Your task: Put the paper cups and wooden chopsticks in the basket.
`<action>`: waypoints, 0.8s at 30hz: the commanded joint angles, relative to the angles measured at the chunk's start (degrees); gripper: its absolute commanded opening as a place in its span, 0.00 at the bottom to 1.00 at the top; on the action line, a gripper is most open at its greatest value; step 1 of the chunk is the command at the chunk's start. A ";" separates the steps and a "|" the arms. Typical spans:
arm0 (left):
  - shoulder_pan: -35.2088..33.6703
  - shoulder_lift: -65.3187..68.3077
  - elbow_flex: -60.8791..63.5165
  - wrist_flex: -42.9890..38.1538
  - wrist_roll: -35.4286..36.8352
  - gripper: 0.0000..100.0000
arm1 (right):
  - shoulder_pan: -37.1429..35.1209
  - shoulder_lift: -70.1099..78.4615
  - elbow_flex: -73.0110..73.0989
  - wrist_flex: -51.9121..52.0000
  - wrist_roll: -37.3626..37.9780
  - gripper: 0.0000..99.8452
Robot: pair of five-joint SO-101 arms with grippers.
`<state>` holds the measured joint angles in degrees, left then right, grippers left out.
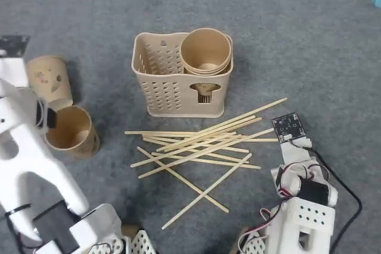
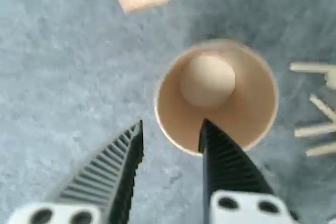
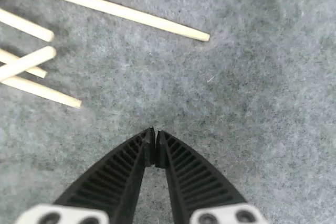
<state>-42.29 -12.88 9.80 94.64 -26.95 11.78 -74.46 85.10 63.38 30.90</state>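
Close below the parted left hand [image 2: 171,125], one paper cup [image 2: 212,85]

The left arm [image 1: 36,165] stands at the left side of the table, stretched forward from its base. The left gripper [image 2: 172,127] points down, and its two black fingers [image 2: 121,166] are spread apart. The right arm [image 1: 300,203] is folded low (near its own base). The right gripper [image 3: 155,132] also points down, with the toothed inner faces pressed together at the tips.
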 commanded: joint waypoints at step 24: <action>5.71 -2.90 13.67 -16.97 13.01 0.01 | -0.13 -1.01 -0.18 -0.22 0.88 0.02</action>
<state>-38.24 -13.14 27.82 76.53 -20.18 11.78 -74.46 85.10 63.38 30.90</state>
